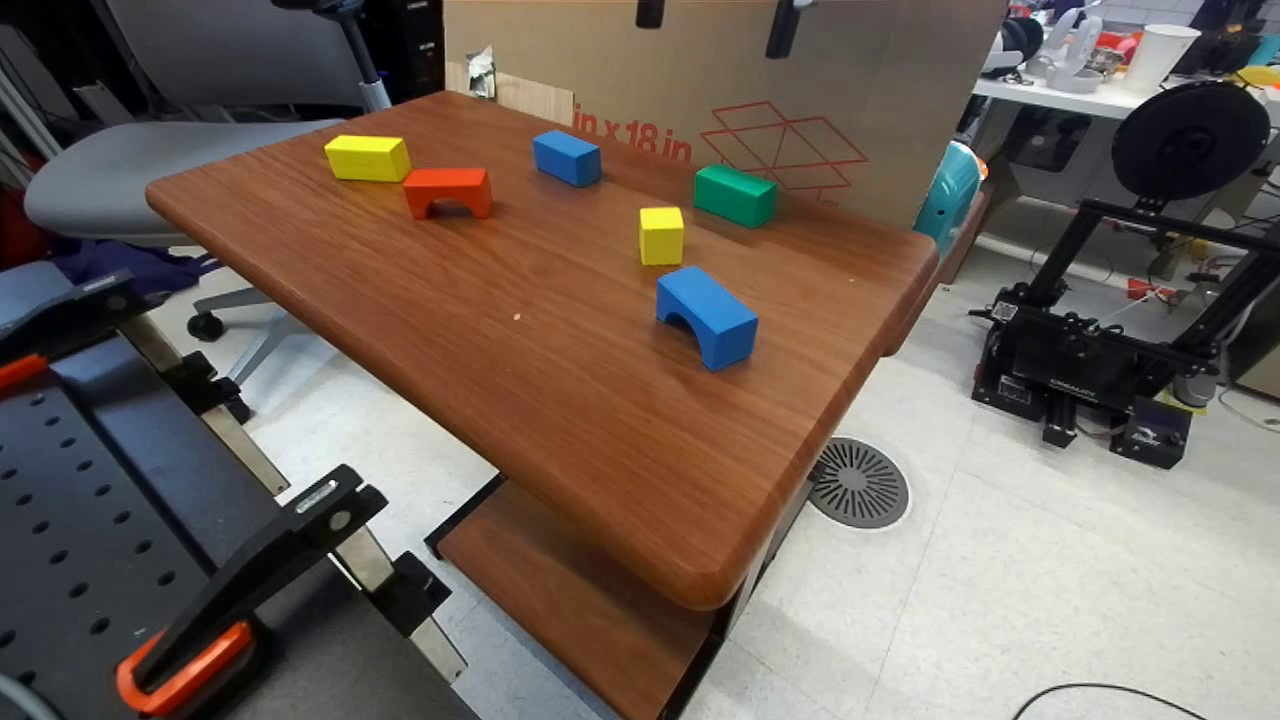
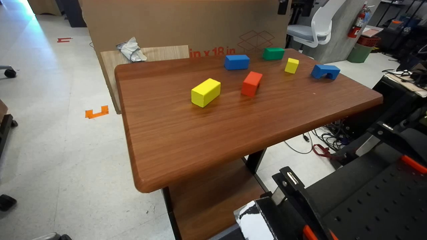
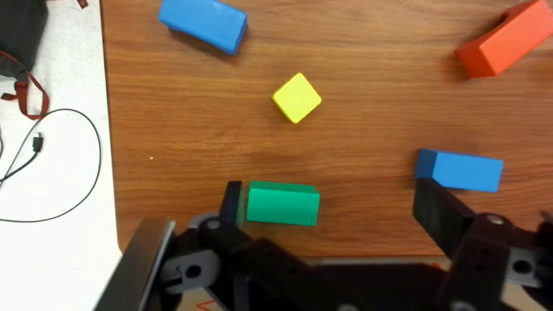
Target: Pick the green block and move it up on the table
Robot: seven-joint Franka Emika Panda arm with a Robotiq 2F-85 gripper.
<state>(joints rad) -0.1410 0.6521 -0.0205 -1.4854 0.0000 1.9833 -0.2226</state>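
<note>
- The jaws are being held wide apart, as is being shown in the wrist view; in an exterior view, their dark fingertips [image 1: 783, 32] are being shown at the top edge, well above the worktop [image 1: 560, 370].
- The green block [image 3: 281, 204] is being borne flat by the worktop, near the edge beside the cardboard [image 1: 680, 85], as is being seen in both exterior views.
- In the wrist view it is being framed between the jaws, just beside the jaw at that view's left.
- The small yellow block [image 3: 297, 98] is being shown turned askew near the green block.
- The blue arch [image 1: 707, 310] is being borne near the small yellow block, its hollow being turned downward.
- The blue block [image 1: 567, 158] is being partly covered by a jaw in the wrist view.
- The red arch [image 1: 448, 188] and the large yellow block [image 2: 205, 93] are being shown near each other, apart.
- A lower shelf [image 1: 570, 600] is being overhung by the worktop.
- A grey chair [image 1: 190, 155] is being partly hidden by the worktop.
</note>
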